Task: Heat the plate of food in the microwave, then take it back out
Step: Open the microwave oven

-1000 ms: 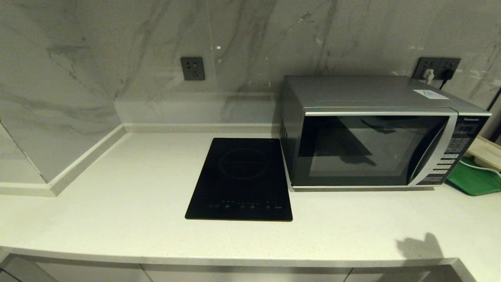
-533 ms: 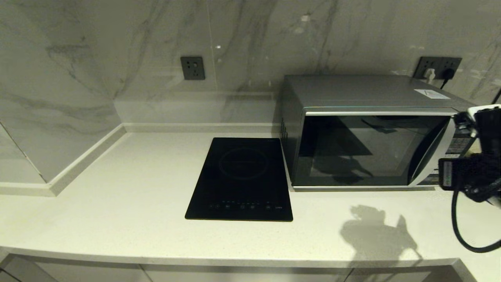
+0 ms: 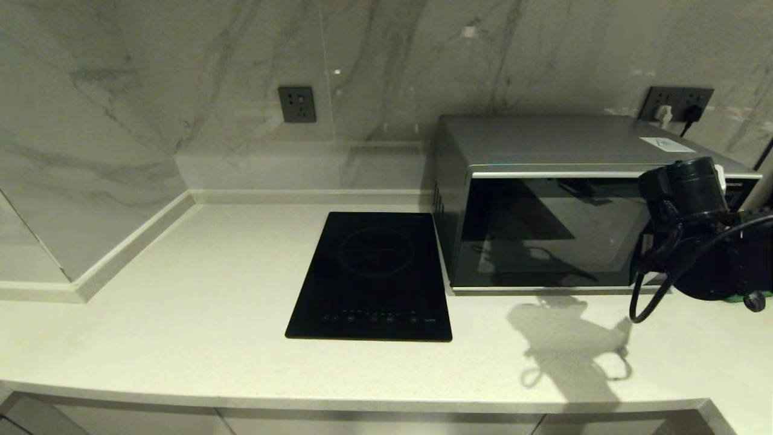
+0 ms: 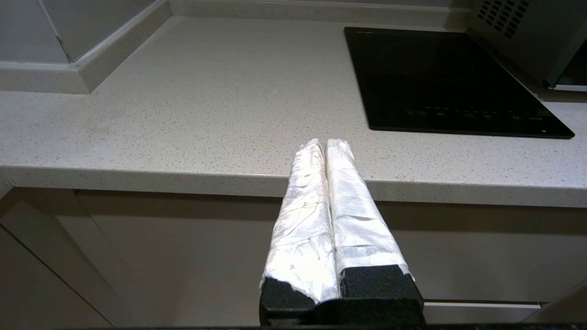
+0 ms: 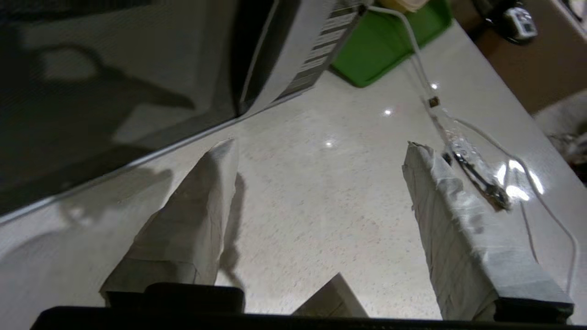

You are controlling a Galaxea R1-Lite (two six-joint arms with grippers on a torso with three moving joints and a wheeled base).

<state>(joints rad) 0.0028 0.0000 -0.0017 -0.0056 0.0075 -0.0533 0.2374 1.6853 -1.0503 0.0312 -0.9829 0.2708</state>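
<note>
The microwave (image 3: 561, 199) has a shiny dark glass door and dull silver metal sides. The cooktop (image 3: 371, 275) is smooth black glass. The counter (image 3: 181, 302) is speckled, shiny stone.

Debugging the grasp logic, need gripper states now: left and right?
Left gripper: closed, empty, parked at the counter edge.
Right gripper: open, empty, above the counter in front of the microwave.

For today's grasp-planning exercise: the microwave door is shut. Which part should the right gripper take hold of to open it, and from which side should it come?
Grip the curved silver handle strip at the door's right edge, beside the button panel of the microwave. Come from the front: the strip runs top to bottom, so the open right gripper, already near that corner, could probably straddle it and pull outward.
</note>
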